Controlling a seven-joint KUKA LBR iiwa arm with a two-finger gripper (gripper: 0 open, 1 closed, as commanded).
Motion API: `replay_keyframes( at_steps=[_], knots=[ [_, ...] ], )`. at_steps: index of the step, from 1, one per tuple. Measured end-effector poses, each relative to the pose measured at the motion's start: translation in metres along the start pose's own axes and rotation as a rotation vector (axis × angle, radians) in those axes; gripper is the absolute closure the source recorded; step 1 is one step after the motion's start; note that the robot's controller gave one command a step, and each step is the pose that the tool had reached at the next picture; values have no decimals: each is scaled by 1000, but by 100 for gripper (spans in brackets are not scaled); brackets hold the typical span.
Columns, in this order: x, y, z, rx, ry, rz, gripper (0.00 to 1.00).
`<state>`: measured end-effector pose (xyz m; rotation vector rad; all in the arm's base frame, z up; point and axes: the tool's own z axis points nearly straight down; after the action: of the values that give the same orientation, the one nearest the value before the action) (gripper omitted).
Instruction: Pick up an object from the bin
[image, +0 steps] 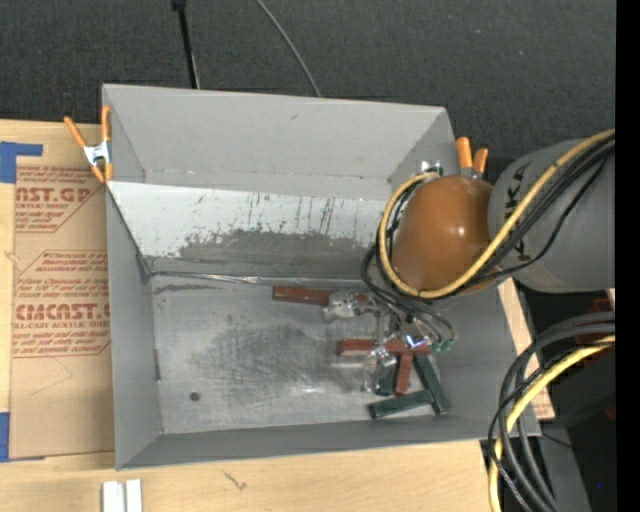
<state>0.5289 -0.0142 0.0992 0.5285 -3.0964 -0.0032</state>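
The grey metal bin (130, 330) takes up the middle of the frame, its floor scuffed and its far wall streaked with dark marks along the upper edge of the floor. The arm (565, 215) comes in from the right of the frame, a thick grey body with yellow and black cables (497, 245) looped over it, and it ends in a rounded orange cover (440, 235) that hangs over the upper right part of the bin floor. Below the cover a tangle of thin wires drops toward a small heap in the lower right corner of the floor, and the jaws are down among that heap; the wires and the things around them hide them, so I cannot tell whether they stand wide or narrow, or whether anything lies between them. Nearest to them is a short red block (403, 372), standing almost upright in the frame, with a flat reddish-brown piece (355, 347) just to its left. Touching the red block from below and from the right are two dark green bars: one (398, 407) lies nearly level along the bottom of the heap, the other (430, 385) slants down beside it toward the bin's lower right corner. Up and to the left of the heap, near the foot of the far wall, a longer reddish-brown bar (300, 295) lies level, and a small pale, shiny thing (345, 304) lies just beside its right end. The left half of the floor is bare metal
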Motion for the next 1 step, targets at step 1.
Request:
replay_keyframes(
  at_steps=[1],
  knots=[
    [-8, -86, 26, 2, 0, -80, 100]
  ],
)
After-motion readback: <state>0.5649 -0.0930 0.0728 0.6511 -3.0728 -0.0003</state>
